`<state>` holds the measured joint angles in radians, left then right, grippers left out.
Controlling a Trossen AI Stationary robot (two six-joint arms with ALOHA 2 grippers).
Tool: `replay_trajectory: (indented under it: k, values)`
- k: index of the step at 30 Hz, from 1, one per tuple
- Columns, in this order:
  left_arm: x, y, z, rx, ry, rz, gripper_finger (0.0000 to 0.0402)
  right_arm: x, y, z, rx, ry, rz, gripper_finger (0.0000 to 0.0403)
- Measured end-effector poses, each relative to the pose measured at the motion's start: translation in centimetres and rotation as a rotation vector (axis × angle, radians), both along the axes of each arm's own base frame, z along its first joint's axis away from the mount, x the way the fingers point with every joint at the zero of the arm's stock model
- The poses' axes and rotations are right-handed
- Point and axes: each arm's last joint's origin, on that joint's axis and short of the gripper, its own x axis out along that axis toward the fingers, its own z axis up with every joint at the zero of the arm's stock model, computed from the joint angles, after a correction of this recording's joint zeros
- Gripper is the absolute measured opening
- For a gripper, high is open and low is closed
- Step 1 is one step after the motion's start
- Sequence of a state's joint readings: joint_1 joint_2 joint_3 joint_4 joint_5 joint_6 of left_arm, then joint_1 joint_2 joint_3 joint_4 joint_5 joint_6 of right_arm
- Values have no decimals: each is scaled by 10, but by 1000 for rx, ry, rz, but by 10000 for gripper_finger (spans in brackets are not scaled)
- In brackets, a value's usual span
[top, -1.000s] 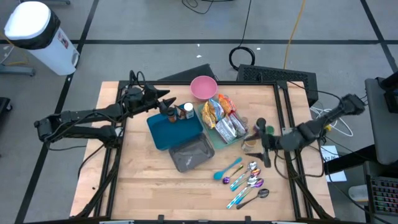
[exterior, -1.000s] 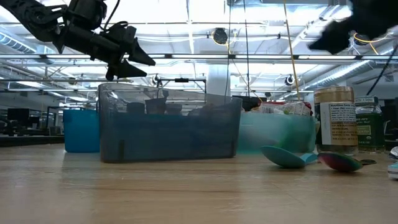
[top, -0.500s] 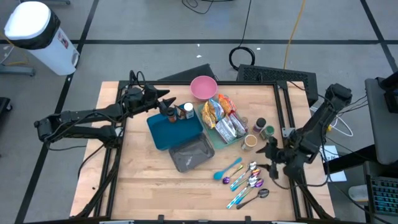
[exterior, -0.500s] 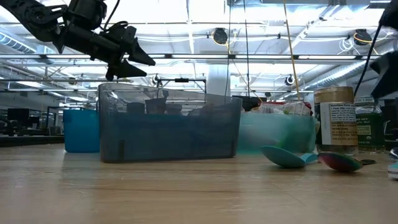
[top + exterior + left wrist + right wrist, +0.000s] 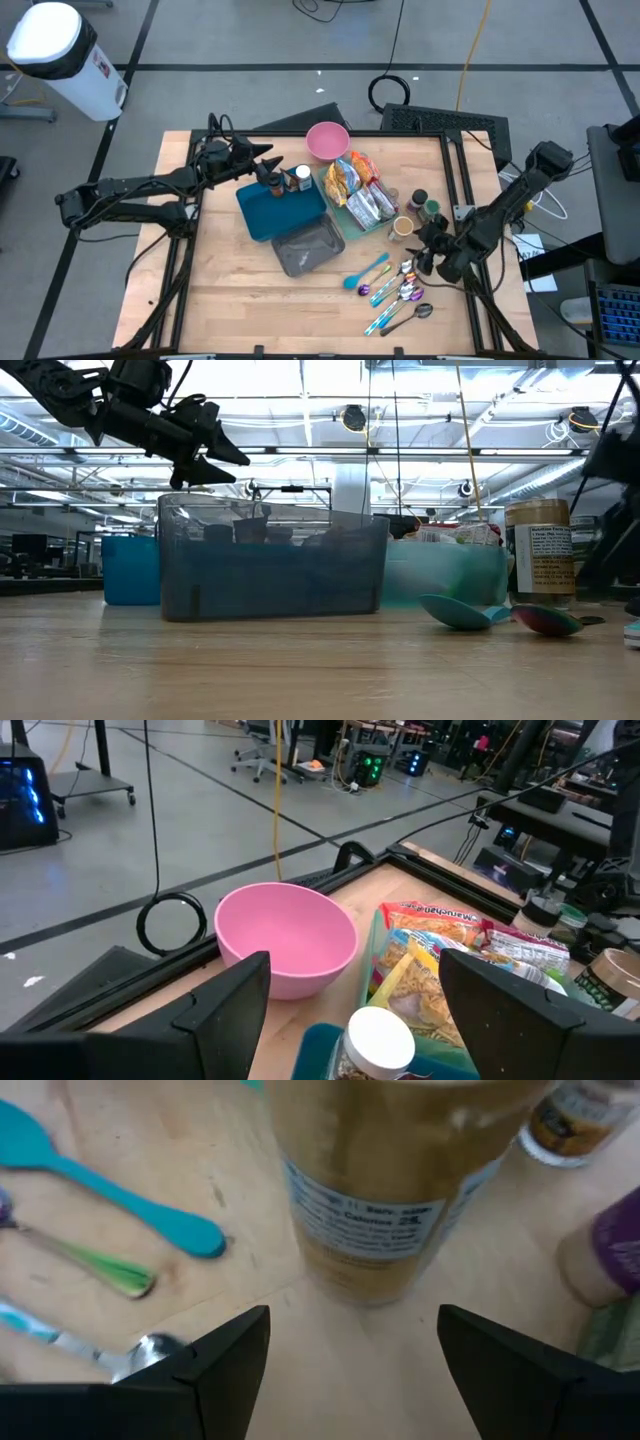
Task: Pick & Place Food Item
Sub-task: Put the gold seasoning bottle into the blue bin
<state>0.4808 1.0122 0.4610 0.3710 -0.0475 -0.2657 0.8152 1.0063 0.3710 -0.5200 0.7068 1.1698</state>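
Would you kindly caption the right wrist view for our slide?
Open right gripper facing a gold-labelled jar, teal spoon beside it.

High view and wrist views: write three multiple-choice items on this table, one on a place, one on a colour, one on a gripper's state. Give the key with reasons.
1. Where does the pink bowl stand?
A. At the table's far edge, beside the snack packets
B. Inside the grey bin
C. Among the spoons

2. What colour is the plastic spoon lying nearest the grey bin?
A. Red
B. Teal
C. White

3. How is the right gripper set?
A. Shut on a spoon
B. Shut on the pink bowl
C. Open, facing a labelled jar

Key: 1 A, the high view shows the bowl at the far edge next to the packets. 2 B, the spoon reads teal from above. 3 C, the right wrist view shows both fingers spread apart with the jar ahead, untouched.
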Motion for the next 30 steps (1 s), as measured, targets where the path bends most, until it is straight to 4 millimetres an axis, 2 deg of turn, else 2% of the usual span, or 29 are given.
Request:
replay_trajectory:
  k: [7,12,20,30]
  values:
    - [0,0,0,0,0,0,292,3,-14,-29,24,-89,6,279]
    - [0,0,0,0,0,0,292,3,-22,-38,25,-145,5,279]
    - [0,0,0,0,0,0,292,7,-22,-39,-60,-196,147,279]
    - [0,0,0,0,0,0,292,13,-17,-30,-27,-313,206,279]
